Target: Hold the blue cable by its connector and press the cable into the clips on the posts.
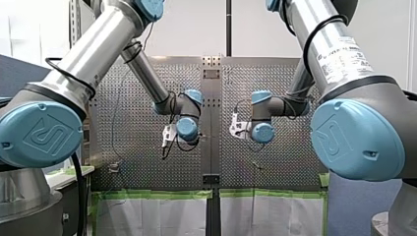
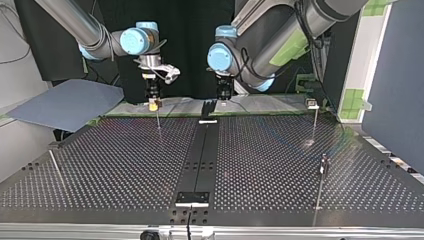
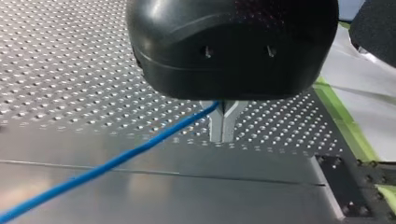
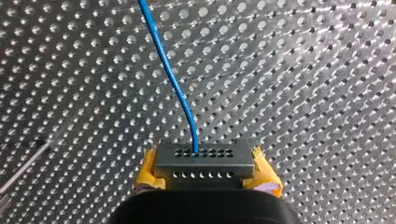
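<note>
Blue cable rises from the grey connector, which my right gripper clamps between yellow pads. My left gripper has its metal fingers pinched tight on the cable further along. In the top view both arms point their grippers straight down over the worktop, at its far edge. The print on my right arm's white label is too small to read.
</note>
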You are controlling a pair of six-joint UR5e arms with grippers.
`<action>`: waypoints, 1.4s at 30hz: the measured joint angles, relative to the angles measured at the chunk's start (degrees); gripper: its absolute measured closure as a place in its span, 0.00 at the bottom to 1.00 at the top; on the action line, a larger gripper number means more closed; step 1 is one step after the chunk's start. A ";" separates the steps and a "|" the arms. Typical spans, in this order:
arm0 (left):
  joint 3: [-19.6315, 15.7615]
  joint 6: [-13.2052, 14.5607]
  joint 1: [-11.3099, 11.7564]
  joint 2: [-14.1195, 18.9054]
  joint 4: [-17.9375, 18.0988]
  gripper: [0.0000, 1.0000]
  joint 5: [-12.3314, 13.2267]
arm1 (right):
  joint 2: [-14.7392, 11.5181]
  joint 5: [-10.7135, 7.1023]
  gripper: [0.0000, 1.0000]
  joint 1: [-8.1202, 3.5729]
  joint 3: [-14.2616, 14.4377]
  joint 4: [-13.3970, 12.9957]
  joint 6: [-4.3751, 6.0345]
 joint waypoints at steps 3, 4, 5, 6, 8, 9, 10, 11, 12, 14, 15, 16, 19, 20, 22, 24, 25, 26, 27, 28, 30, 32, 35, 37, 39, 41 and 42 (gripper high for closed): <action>0.00 -0.31 -0.02 -1.57 1.34 1.00 -0.07 | 0.27 0.79 1.00 -0.25 1.56 -1.56 -0.05; 0.00 -0.39 0.02 -2.19 1.73 1.00 -0.05 | 0.59 1.00 1.00 -0.35 2.21 -2.20 -0.09; 0.00 -0.43 0.06 -2.61 1.95 1.00 0.00 | 0.90 1.06 1.00 -0.42 2.68 -2.69 -0.13; 0.00 -0.46 0.10 -2.93 2.14 1.00 0.08 | 1.25 1.07 1.00 -0.48 3.16 -3.13 -0.15; 0.01 -0.53 0.06 -3.38 2.57 1.00 0.26 | 2.16 1.06 1.00 -0.61 4.22 -4.22 -0.17; 0.01 -0.53 0.03 -3.49 2.76 1.00 0.32 | 2.59 1.09 1.00 -0.67 4.69 -4.69 -0.15; 0.01 -0.54 0.00 -3.59 3.03 1.00 0.42 | 3.22 1.17 1.00 -0.77 5.34 -5.33 -0.09; 0.01 -0.54 -0.02 -3.64 3.25 1.00 0.49 | 3.69 1.22 1.00 -0.87 5.81 -5.83 -0.01; 0.01 -0.54 -0.04 -3.69 3.46 1.00 0.56 | 4.15 1.25 1.00 -0.99 6.30 -6.30 0.13; 0.02 -0.47 -0.13 -3.85 3.90 1.00 0.65 | 5.33 1.30 1.00 -1.40 7.48 -7.48 0.64; 0.02 -0.38 -0.17 -3.98 4.09 1.00 0.66 | 5.83 1.30 1.00 -1.61 7.99 -8.00 0.82; 0.05 -0.21 -0.23 -4.31 4.36 1.00 0.68 | 6.53 1.29 1.00 -1.94 8.70 -8.68 1.00; 0.21 0.25 -0.30 -5.69 5.03 1.00 0.76 | 8.31 1.23 1.00 -2.87 10.31 -10.45 1.18; 0.25 0.34 -0.30 -6.17 5.32 1.00 0.79 | 8.86 1.21 1.00 -3.17 10.56 -11.02 1.18; 0.32 0.46 -0.31 -7.28 6.10 1.00 0.97 | 10.09 1.19 1.00 -3.90 10.75 -12.13 1.10; 0.48 0.50 -0.37 -8.14 6.84 1.00 1.25 | 11.13 1.05 1.00 -4.72 10.79 -12.67 1.02; 0.72 0.51 -0.48 -8.72 7.39 1.00 1.47 | 11.86 0.88 1.00 -5.37 10.79 -12.86 0.92; 0.96 0.53 -0.58 -9.16 7.71 1.00 1.60 | 12.43 0.70 1.00 -5.89 10.79 -12.94 0.78; 1.23 0.57 -0.72 -9.60 7.94 1.00 1.71 | 12.96 0.48 1.00 -6.41 10.79 -12.97 0.60; 1.65 0.69 -0.97 -10.17 8.18 1.00 1.82 | 13.64 0.10 1.00 -7.06 10.79 -12.97 0.26; 2.38 0.78 -1.56 -11.11 8.55 1.00 1.90 | 14.63 -0.63 1.00 -8.03 10.80 -12.95 -0.30; 3.29 0.75 -2.47 -12.21 9.02 1.00 1.89 | 15.74 -1.65 1.00 -9.19 10.80 -12.95 -0.74; 4.76 0.52 -4.00 -13.83 9.18 1.00 1.49 | 16.53 -2.92 1.00 -10.80 10.56 -12.93 -0.99; 5.88 0.38 -5.13 -14.92 8.78 1.00 1.24 | 16.74 -3.44 1.00 -11.98 10.17 -12.82 -1.03; 6.82 0.24 -5.89 -15.81 8.48 1.00 1.21 | 16.81 -3.66 1.00 -12.99 9.72 -12.70 -1.05; 7.84 0.13 -6.60 -16.82 8.29 1.00 1.25 | 16.84 -3.78 1.00 -14.26 9.15 -12.62 -1.06; 8.27 0.10 -6.82 -17.26 8.22 1.00 1.27 | 16.85 -3.80 1.00 -14.79 8.88 -12.60 -1.07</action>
